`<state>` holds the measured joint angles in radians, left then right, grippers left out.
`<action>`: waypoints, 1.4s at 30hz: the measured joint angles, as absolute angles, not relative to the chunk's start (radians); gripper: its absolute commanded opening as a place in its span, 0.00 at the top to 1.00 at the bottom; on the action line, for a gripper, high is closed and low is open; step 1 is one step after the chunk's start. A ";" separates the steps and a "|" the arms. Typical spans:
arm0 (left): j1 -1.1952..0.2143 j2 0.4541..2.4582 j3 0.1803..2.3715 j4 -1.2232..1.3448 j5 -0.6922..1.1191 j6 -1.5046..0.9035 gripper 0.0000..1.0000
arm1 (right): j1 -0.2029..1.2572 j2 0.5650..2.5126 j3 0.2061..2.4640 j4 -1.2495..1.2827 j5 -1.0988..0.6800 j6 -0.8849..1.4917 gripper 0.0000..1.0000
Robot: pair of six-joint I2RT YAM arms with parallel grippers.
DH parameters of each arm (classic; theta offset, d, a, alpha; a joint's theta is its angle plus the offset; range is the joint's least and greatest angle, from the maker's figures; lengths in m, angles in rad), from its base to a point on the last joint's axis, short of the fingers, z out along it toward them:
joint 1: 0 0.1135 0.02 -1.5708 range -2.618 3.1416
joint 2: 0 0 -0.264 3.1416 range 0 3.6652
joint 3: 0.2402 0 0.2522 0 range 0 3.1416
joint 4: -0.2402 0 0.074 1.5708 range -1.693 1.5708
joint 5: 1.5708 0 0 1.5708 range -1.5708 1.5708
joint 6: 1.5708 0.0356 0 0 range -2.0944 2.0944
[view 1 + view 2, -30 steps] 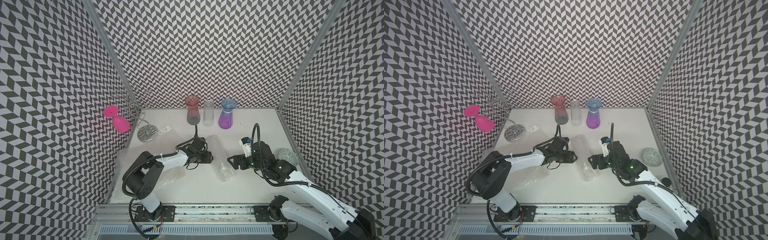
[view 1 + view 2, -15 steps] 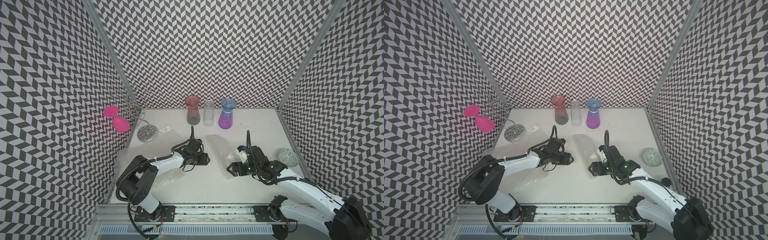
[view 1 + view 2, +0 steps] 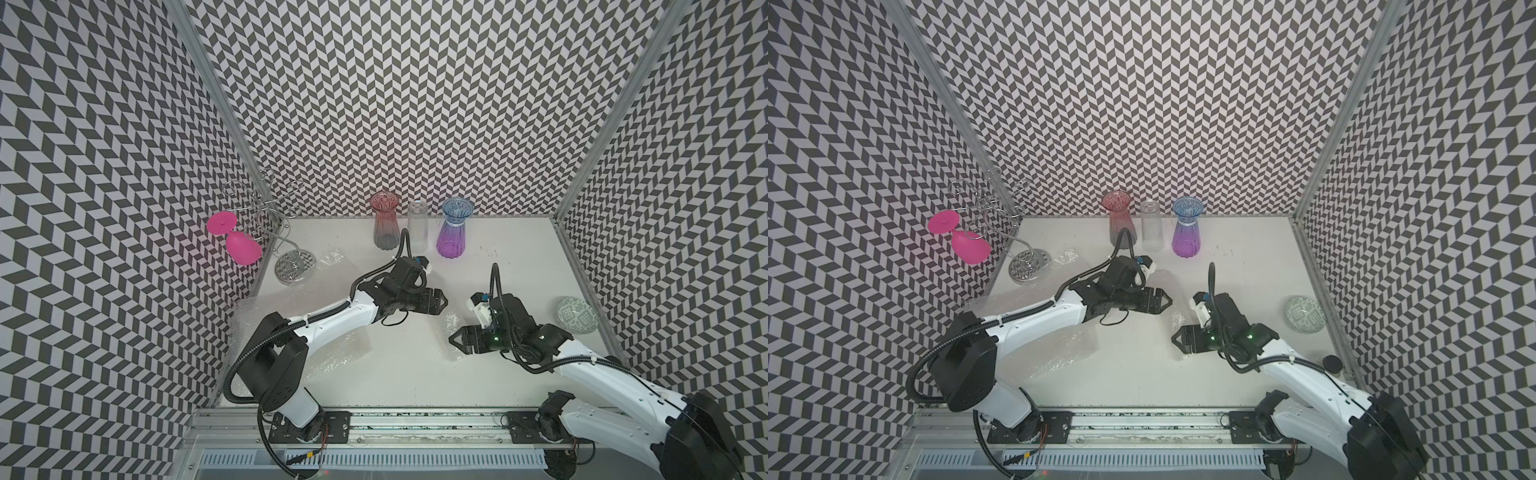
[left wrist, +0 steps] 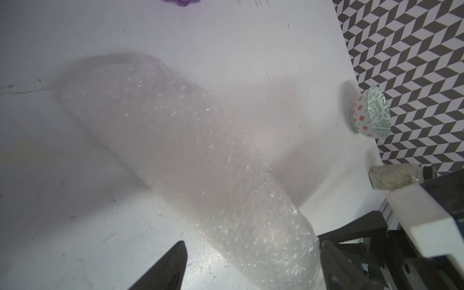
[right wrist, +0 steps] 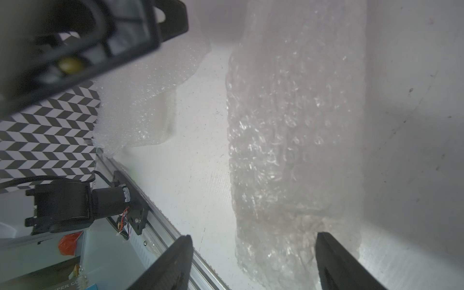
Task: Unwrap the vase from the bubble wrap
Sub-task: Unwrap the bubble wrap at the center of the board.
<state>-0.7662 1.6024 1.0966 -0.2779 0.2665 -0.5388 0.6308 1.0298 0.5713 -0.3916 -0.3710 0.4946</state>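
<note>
The left gripper (image 3: 444, 301) and right gripper (image 3: 452, 339) are hovering with jaws wide around the bubble wrap (image 4: 200, 163), apparently not squeezing it

inside of the bubble wrap (image 4: 200, 163) is unreadable; the purple vase (image 4: 182, 2) is cut off.

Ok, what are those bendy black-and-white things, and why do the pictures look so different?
They are two robot arms. Two pictures look down from above; two come from cameras on the arms' wrists. The left gripper and right gripper are pincers, both open, holding nothing. Between them on the table lies a roll of bubble wrap; I cannot see what is inside. A loose sheet lies under the left arm. Three vases stand at the back, a bowl near the right arm.
</note>
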 measured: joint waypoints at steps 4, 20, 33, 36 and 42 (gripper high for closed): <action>-0.772 1.654 1.097 -0.283 0.255 -0.532 0.28 | 0.653 1.041 0.585 -0.356 -0.384 0.489 0.21; -0.772 1.661 1.020 -0.265 0.240 -0.549 0.59 | 0.685 0.993 0.594 -0.339 -0.390 0.448 0.15; -0.725 1.614 0.910 -0.244 0.257 -0.544 0.60 | 0.678 0.858 0.484 -0.417 -0.286 0.543 0.28; -0.719 1.614 0.900 -0.252 0.257 -0.542 0.60 | 0.677 0.917 0.477 -0.428 -0.293 0.547 0.31; -0.719 1.614 0.899 -0.255 0.259 -0.540 0.60 | 0.677 1.001 0.477 -0.406 -0.332 0.543 0.35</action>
